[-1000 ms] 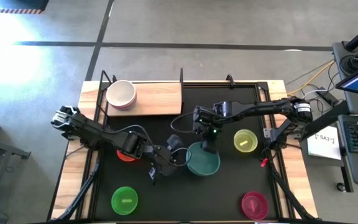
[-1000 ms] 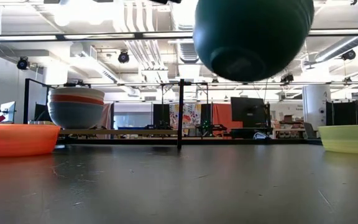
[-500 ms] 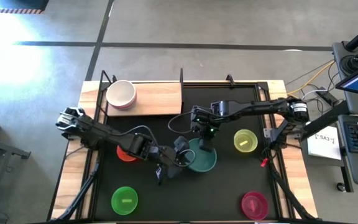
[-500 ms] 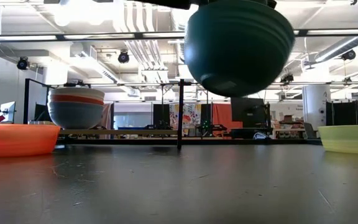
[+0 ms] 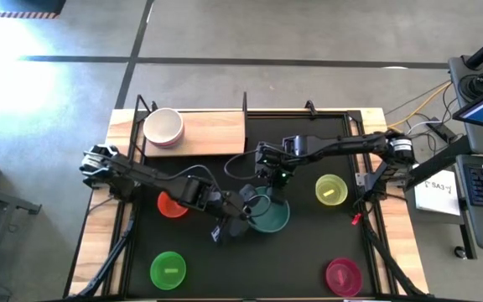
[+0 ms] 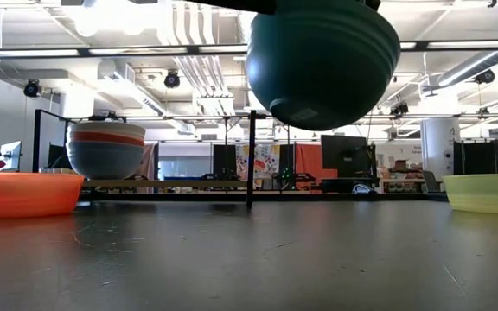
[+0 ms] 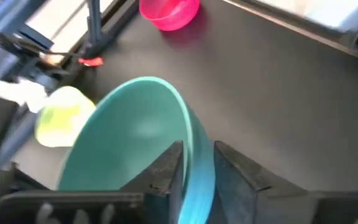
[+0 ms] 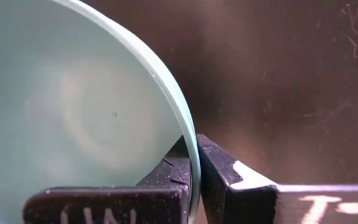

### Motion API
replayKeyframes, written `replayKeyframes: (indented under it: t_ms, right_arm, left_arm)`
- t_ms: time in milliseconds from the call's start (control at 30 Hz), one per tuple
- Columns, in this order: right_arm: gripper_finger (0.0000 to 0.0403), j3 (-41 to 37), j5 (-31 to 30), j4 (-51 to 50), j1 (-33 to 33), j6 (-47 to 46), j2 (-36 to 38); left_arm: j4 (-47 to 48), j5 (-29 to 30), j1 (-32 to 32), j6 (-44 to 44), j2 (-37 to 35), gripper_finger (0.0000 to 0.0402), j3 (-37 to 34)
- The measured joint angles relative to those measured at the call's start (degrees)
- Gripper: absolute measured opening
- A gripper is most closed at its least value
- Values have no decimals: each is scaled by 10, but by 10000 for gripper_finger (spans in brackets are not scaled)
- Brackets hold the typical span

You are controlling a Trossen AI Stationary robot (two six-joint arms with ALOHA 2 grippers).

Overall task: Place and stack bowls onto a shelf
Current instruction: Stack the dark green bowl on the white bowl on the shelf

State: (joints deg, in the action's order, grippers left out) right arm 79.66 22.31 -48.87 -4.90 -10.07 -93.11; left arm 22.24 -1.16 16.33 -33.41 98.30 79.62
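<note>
Evidently the teal bowl (image 5: pixel 268 213) hung in the air over the middle of the black mat (image 5: pixel 309 252), both claws pinching its rim: the left gripper (image 5: pixel 243 206) on its left side, the right gripper (image 5: pixel 275 190) on its far side. It looked like a handover. Next, I judged, one claw must release, and the other carry it far-left to the shelf (image 5: pixel 212 132), onto the stacked bowls (image 5: pixel 163 127).
</note>
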Motion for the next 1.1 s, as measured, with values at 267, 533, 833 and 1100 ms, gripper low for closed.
replayKeyframes:
  t_ms: [267,533,833,1100]
  right_arm:
    - [9,5,-2,1,0,-2,-1]
    - [9,16,-4,5,0,-4,-1]
    - [9,16,-3,13,0,-8,-1]
    - [9,17,-3,24,0,2,-1]
  left_arm:
    - [25,-22,-6,34,0,7,-2]
    - [28,0,-6,46,0,31,-3]
    - [33,16,-6,41,0,46,-3]
    - [45,10,-7,40,0,5,-4]
